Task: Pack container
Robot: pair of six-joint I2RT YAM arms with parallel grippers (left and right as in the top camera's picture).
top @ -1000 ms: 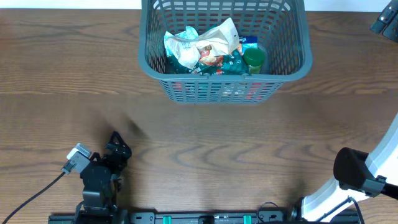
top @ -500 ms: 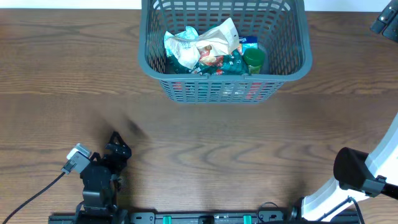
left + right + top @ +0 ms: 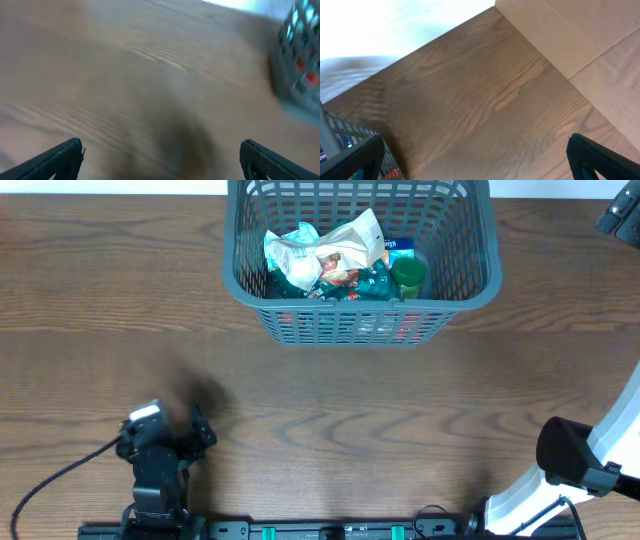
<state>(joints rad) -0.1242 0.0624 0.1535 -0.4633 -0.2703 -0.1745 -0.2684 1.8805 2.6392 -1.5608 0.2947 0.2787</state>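
Note:
The container [image 3: 470, 292] is a large dark grey slotted basket at the top middle of the table. Several snack packets lie in it, among them a crumpled white packet [image 3: 320, 250] and a green packet [image 3: 407, 276]. A blurred corner of the container shows in the left wrist view [image 3: 300, 65] and in the right wrist view [image 3: 345, 137]. My left gripper [image 3: 200, 432] is low at the near left, far from the container, open and empty [image 3: 160, 155]. My right gripper [image 3: 480, 157] is open and empty over bare wood. In the overhead view my left arm and the right arm's base show.
The table is dark wood [image 3: 350, 410]. The right arm's base [image 3: 570, 465] stands at the near right corner. A pale floor and wall edge [image 3: 580, 45] lie past the table in the right wrist view.
My left arm has turned at the near left, its wrist swinging a little right and back. The left wrist view is motion blurred. The right arm and the container have not moved.

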